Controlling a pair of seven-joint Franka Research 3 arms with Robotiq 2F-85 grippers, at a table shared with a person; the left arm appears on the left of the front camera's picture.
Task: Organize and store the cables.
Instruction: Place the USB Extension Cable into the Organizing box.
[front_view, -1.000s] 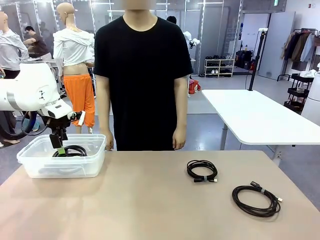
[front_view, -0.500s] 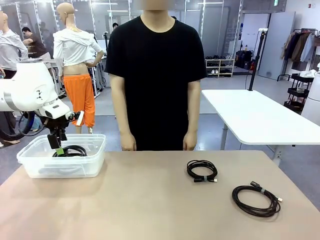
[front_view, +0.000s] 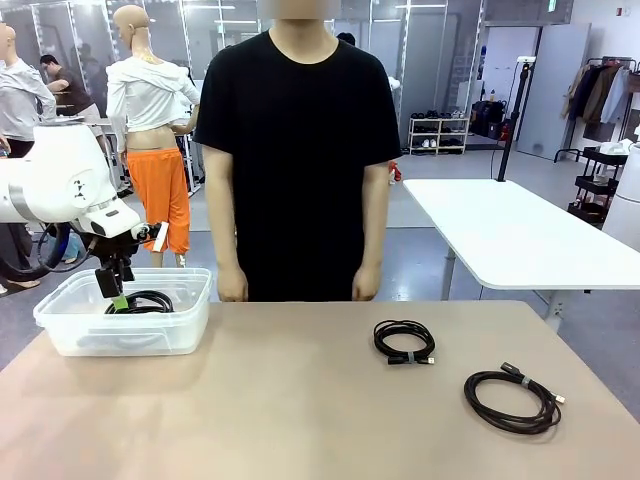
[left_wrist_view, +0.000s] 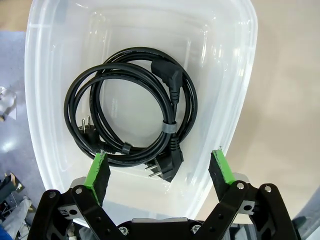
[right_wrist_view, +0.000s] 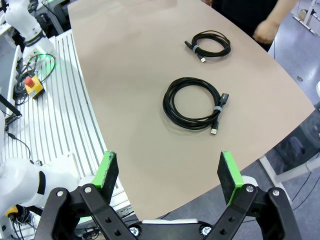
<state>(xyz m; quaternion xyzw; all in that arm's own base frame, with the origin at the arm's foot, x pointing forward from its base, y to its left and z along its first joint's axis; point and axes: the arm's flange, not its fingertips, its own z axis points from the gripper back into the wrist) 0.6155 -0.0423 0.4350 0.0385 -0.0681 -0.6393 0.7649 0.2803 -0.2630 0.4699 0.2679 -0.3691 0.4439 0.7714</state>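
Two coiled black power cables lie inside a clear plastic bin (front_view: 60, 325) at the table's left; they also show through the bin wall as a dark coil (front_view: 140, 300). My left gripper (left_wrist_view: 160, 167) hangs open just above the bin, nothing between its green pads, and stands over the bin (front_view: 115, 290) in the front view. Two more coiled cables rest on the tan table: a small one (front_view: 404, 341) (right_wrist_view: 209, 44) mid-right and a larger one (front_view: 512, 399) (right_wrist_view: 193, 103) nearer the front right. My right gripper (right_wrist_view: 169, 176) is open, high above the table's edge.
A person in a black shirt (front_view: 297, 150) stands at the far side with both hands (front_view: 232, 284) hanging near the table edge. A white table (front_view: 510, 235) stands behind on the right. An aluminium frame with a red stop button (right_wrist_view: 32, 86) lies beside the table.
The person has shifted slightly sideways behind the table. The left arm moved a little after the first frame and has since held still; the cables have not moved.
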